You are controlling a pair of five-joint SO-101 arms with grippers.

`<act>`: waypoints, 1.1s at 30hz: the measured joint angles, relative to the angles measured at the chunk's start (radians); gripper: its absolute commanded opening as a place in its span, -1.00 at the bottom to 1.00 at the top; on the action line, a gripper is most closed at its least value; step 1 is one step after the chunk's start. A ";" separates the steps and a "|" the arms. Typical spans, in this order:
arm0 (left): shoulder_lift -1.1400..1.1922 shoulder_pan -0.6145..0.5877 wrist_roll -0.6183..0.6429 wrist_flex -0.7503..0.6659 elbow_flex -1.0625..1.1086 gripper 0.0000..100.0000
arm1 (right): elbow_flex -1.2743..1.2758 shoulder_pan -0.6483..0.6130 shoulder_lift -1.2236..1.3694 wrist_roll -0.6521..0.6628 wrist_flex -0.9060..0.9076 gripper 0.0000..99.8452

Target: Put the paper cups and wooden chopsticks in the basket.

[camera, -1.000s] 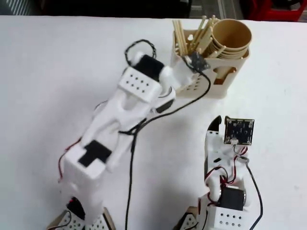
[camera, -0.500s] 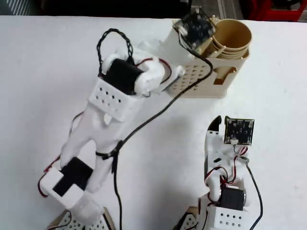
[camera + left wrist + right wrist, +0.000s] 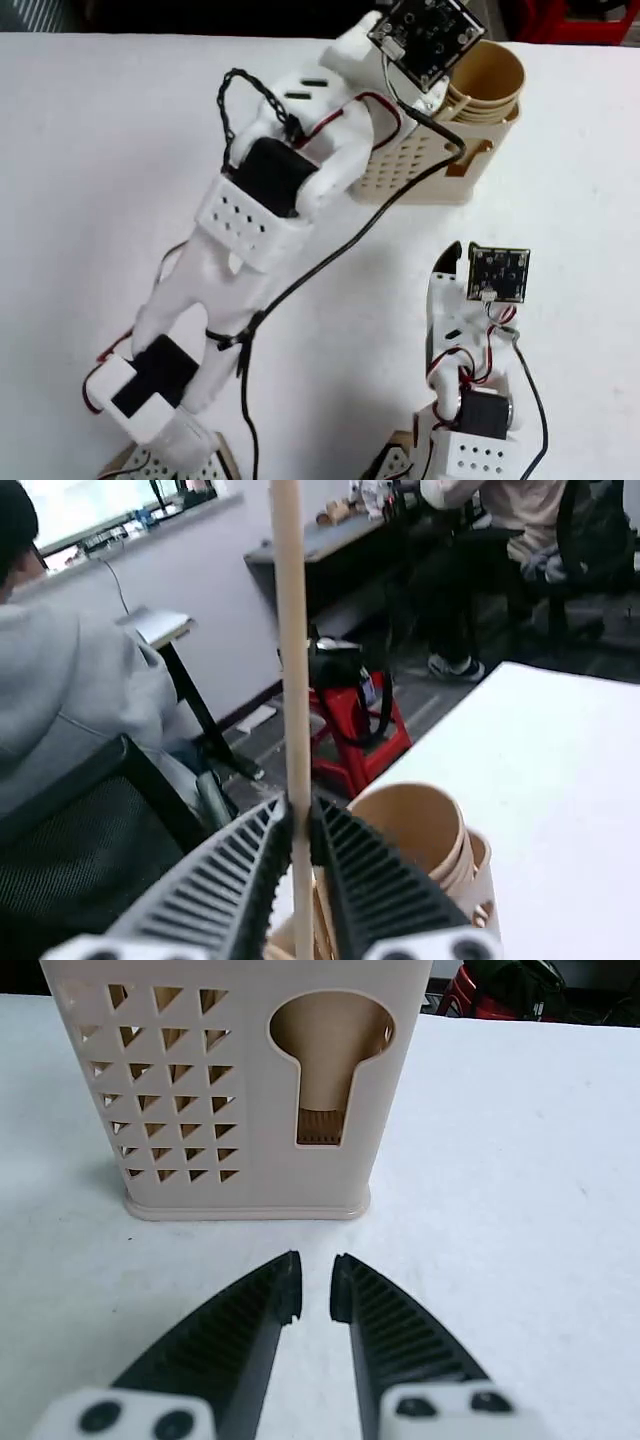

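Tabletop (image 3: 100, 150): left gripper (image 3: 300, 820) farther over basket (image 3: 420, 175)

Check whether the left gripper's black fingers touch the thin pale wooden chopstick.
Touching. Left wrist view: left gripper shut on the thin pale wooden chopstick, both black fingers pressed against its sides, no gap.

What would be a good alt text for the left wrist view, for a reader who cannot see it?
The left gripper is shut on a wooden chopstick, which stands upright between its black ridged fingers. Just below is a stack of paper cups, with the white table beside them and a room with furniture behind.
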 measured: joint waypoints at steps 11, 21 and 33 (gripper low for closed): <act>0.140 -0.002 0.003 -0.126 0.000 -0.95 | 0.000 0.000 0.000 0.000 -0.025 -0.87; 0.196 -0.008 0.005 -0.163 0.000 -0.94 | 0.000 0.000 0.000 0.000 -0.025 -0.87; 0.196 -0.044 0.005 -0.094 0.000 -0.82 | 0.000 0.000 0.000 0.000 -0.025 -0.87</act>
